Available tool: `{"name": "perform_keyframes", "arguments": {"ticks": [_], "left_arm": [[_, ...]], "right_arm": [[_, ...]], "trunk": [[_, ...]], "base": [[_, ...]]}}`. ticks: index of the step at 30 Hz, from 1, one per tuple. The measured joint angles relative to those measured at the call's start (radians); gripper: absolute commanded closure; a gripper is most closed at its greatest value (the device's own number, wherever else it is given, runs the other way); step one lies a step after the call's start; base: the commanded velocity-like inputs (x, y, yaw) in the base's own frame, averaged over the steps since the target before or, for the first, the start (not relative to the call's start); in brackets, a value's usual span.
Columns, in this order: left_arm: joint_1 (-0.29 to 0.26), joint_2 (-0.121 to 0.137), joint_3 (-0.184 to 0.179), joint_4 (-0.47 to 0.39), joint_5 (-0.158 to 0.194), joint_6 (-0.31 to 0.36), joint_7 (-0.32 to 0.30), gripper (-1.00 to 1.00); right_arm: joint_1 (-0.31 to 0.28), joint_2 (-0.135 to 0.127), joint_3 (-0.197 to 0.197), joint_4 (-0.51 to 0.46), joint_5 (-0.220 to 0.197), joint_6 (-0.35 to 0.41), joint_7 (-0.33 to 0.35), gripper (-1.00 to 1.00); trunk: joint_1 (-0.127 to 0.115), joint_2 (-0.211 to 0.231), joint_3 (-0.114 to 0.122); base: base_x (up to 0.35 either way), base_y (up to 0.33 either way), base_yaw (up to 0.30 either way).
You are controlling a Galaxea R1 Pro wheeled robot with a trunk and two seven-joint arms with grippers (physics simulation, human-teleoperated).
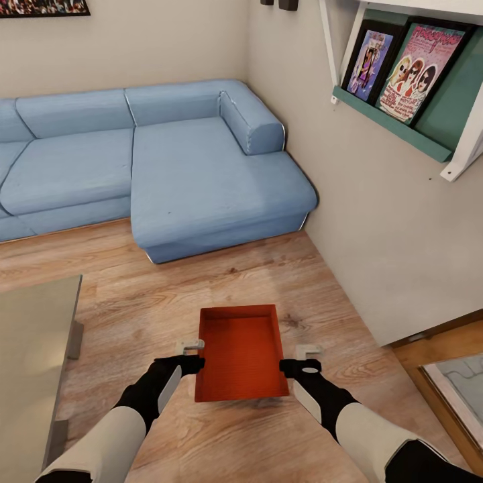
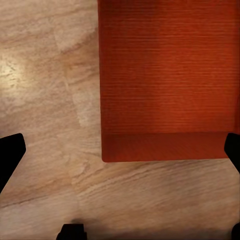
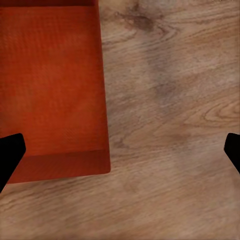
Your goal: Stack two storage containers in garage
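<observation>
1. Orange-red plastic sits between the robot's two arms: one storage container [image 1: 241, 352] lies flat on the light wood floor [image 1: 134, 315] of the living room, its near end level with both wrists.
2. The left gripper [image 1: 190, 347] hangs astride the line of the container's left wall and the right gripper [image 1: 308, 350] astride that of its right wall; in both wrist views the fingers [image 2: 10, 152] stand wide apart at the frame edges, holding nothing.
3. Risk, as a judgement: each gripper sits astride the line of its wall, so closing now would likely catch the wall if low enough, or nudge the light bin sideways across the smooth planks.
4. A pinch on only one low wall could tip the bin as it rises.
5. The container is rectangular, topless, low-walled, with a finely ribbed base, and it looks empty.
6. Further off, the grey bench [image 1: 33, 362] at left and the blue sofa [image 1: 201, 168] ahead could hamper turning away with the load.
</observation>
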Motion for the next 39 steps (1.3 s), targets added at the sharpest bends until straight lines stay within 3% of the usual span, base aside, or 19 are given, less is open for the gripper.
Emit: {"name": "perform_keyframes", "arguments": {"ticks": [8, 38, 39], "left_arm": [[0.0, 0.002, 0.0, 0.001, 0.002, 0.0, 0.002, -1.0], [0.0, 0.001, 0.0, -0.001, 0.002, -0.004, -0.003, -1.0], [0.0, 0.001, 0.0, -0.002, 0.002, -0.005, -0.003, -1.0]], "right_arm": [[0.0, -0.005, -0.001, 0.0, -0.001, 0.001, 0.002, -1.0], [0.0, -0.003, 0.0, 0.0, 0.0, -0.005, 0.002, -1.0], [0.0, 0.007, 0.001, -0.001, 0.075, -0.008, -0.003, -1.0]], "trunk": [[0.0, 0.0, 0.0], [0.115, -0.21, -0.094], [0.119, -0.217, -0.097]], "base": [[0.0, 0.0, 0.0], [0.0, 0.0, 0.0], [0.0, 0.0, 0.0]]}}
